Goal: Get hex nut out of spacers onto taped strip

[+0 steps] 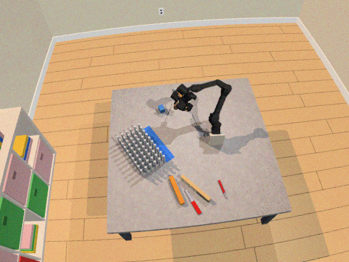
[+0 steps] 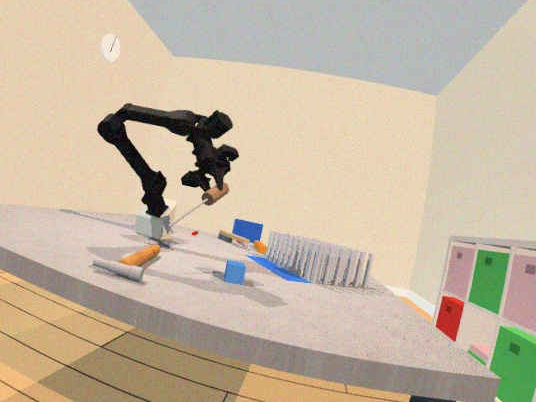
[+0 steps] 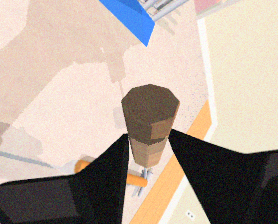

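My gripper point(image 1: 181, 105) point(image 2: 212, 186) point(image 3: 148, 135) is shut on the brown wooden handle point(image 2: 216, 194) point(image 3: 150, 117) of a hook tool and holds it high above the table's back part. The tool's thin metal rod point(image 2: 186, 213) slants down toward the arm's base point(image 1: 216, 139) point(image 2: 151, 225). The field of standing grey spacers point(image 1: 141, 151) point(image 2: 320, 262) is at the table's left, with the blue taped strip point(image 1: 160, 143) point(image 2: 276, 267) point(image 3: 127, 15) along its right side. The nut is hidden among the spacers.
A small blue cube point(image 1: 161, 109) point(image 2: 234, 272) sits near the gripper. An orange bar point(image 1: 176, 190), a tan stick point(image 1: 196, 188), a red-handled tool point(image 1: 194, 204) and a small red tool point(image 1: 222, 188) lie at the front. An orange-handled tool point(image 2: 141, 255) and a grey cylinder lie beyond the base.
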Available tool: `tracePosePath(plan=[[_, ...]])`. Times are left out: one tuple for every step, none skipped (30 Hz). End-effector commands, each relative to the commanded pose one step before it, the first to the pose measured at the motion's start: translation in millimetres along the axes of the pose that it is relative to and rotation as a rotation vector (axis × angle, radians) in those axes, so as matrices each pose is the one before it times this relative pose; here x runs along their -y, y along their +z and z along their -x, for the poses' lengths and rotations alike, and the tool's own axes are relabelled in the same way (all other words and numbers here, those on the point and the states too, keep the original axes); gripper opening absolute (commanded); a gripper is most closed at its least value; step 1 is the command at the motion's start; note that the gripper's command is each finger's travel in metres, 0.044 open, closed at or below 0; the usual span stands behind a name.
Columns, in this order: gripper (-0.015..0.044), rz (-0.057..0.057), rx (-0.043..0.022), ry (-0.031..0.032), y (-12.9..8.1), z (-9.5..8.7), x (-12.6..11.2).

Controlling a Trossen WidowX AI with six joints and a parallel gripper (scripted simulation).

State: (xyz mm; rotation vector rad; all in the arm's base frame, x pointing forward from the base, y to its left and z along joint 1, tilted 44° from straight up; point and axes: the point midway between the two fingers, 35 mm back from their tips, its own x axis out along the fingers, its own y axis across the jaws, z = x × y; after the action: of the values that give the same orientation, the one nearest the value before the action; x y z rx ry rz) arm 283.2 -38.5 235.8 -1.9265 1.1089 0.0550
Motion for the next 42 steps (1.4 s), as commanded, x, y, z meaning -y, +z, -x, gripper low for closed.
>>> tracePosePath(plan=[[0.0000, 0.1179, -0.03309, -0.00918, -7.57, 1.51, 0.13], [0.0000, 0.0339, -0.00738, 0.00056, -1.13, -0.06, -0.55], [0.0000, 0.0339, -0.00735, 0.00082, -1.11, -0.06, -0.59], [0.0000, 0.0339, -0.00732, 0.00109, -1.09, -0.06, -0.63], [0.0000, 0.0339, -0.00727, 0.00135, -1.06, -0.06, -0.67], [0.0000, 0.0339, -0.00722, 0.00161, -1.04, -0.06, -0.70], [0.0000, 0.0339, -0.00716, 0.00187, -1.01, -0.06, -0.74], [0.0000, 0.0339, -0.00709, 0.00212, -0.99, -0.06, -0.78], [0.0000, 0.0339, -0.00701, 0.00238, -0.96, -0.07, -0.81], [0.0000, 0.0339, -0.00692, 0.00263, -0.93, -0.07, -0.85], [0.0000, 0.0339, -0.00682, 0.00287, -0.89, -0.07, -0.88], [0.0000, 0.0339, -0.00671, 0.00312, -0.86, -0.07, -0.91], [0.0000, 0.0339, -0.00659, 0.00336, -0.83, -0.07, -0.94], [0.0000, 0.0339, -0.00647, 0.00359, -0.79, -0.07, -0.97], [0.0000, 0.0339, -0.00634, 0.00382, -0.76, -0.07, -1.00], [0.0000, 0.0339, -0.00619, 0.00405, -0.72, -0.07, -1.03], [0.0000, 0.0339, -0.00605, 0.00427, -0.68, -0.07, -1.05], [0.0000, 0.0339, -0.00589, 0.00448, -0.64, -0.07, -1.07], [0.0000, 0.0339, -0.00572, 0.00469, -0.61, -0.07, -1.10], [0.0000, 0.0339, -0.00555, 0.00489, -0.57, -0.07, -1.12], [0.0000, 0.0339, -0.00537, 0.00509, -0.52, -0.07, -1.14], [0.0000, 0.0339, -0.00519, 0.00528, -0.48, -0.07, -1.16], [0.0000, 0.0282, -0.00417, 0.00453, -0.37, -0.06, -0.97], [0.0000, 0.0169, -0.00244, 0.00278, -0.20, -0.04, -0.59], [0.0000, 0.0056, -0.00080, 0.00094, -0.06, -0.01, -0.20], [0.0000, 0.0000, 0.00000, 0.00000, 0.00, 0.00, 0.00], [0.0000, 0.0000, 0.00000, 0.00000, 0.00, 0.00, 0.00], [0.0000, 0.0000, 0.00000, 0.00000, 0.00, 0.00, 0.00], [0.0000, 0.0000, 0.00016, 0.00004, 0.08, -0.11, 0.03], [0.0000, -0.0001, 0.00032, 0.00008, 0.16, -0.22, 0.05], [0.0000, -0.0001, 0.00048, 0.00012, 0.24, -0.34, 0.07], [0.0000, -0.0001, 0.00064, 0.00016, 0.32, -0.45, 0.10], [0.0000, -0.0002, 0.00079, 0.00020, 0.40, -0.56, 0.12], [0.0000, -0.0002, 0.00091, 0.00022, 0.46, -0.65, 0.14], [0.0000, -0.0002, 0.00094, 0.00023, 0.48, -0.68, 0.14], [0.0000, -0.0002, 0.00094, 0.00022, 0.48, -0.68, 0.14], [0.0000, -0.0002, 0.00093, 0.00022, 0.48, -0.68, 0.14], [0.0000, -0.0002, 0.00092, 0.00021, 0.48, -0.68, 0.13], [0.0000, -0.0002, 0.00091, 0.00021, 0.47, -0.68, 0.13], [0.0000, -0.0002, 0.00090, 0.00021, 0.47, -0.68, 0.13], [0.0000, -0.0002, 0.00090, 0.00020, 0.47, -0.68, 0.12], [0.0000, -0.0002, 0.00089, 0.00020, 0.47, -0.68, 0.12]])
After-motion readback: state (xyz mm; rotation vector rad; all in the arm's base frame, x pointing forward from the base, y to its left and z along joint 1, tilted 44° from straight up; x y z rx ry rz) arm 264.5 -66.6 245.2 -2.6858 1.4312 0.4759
